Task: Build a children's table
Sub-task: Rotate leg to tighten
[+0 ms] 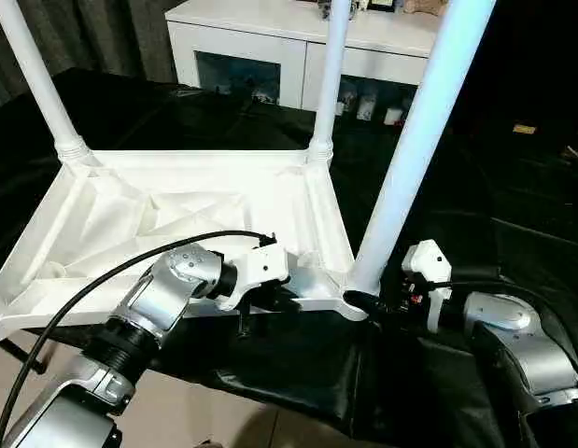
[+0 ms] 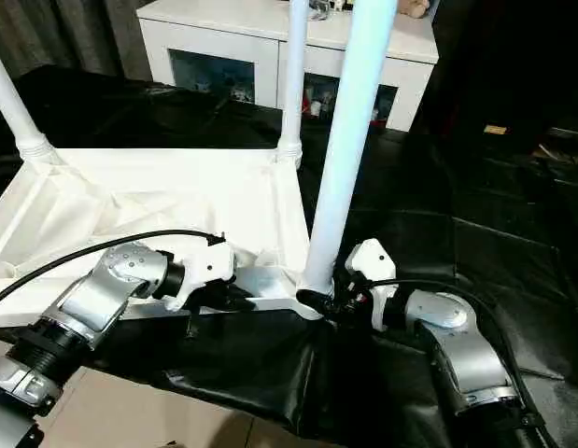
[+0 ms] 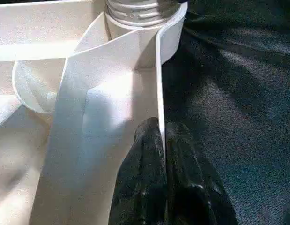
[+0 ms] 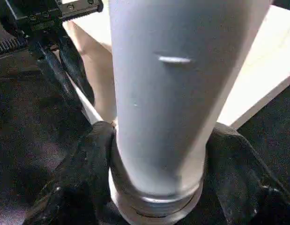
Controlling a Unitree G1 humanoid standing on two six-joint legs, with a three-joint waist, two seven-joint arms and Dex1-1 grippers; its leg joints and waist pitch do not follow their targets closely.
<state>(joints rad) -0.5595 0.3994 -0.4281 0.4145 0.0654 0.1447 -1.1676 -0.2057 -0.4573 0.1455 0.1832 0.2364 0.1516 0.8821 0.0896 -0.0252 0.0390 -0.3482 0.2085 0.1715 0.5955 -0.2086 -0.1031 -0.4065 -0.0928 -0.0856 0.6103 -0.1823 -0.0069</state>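
Head views: the upturned table top (image 1: pixel 176 224) lies on black sheeting (image 1: pixel 475 205). The near-right leg (image 1: pixel 410 149) stands upright in its corner socket, right gripper (image 1: pixel 374 301) at its base.

Left wrist view: left gripper (image 3: pixel 162 140) is clamped on the top's rim.

Right wrist view: black fingers (image 4: pixel 91 159) flank the leg, apparently gripping it.

Silver forearms (image 1: pixel 162 299) w/ black cables, white wrists, black-fingered tools.
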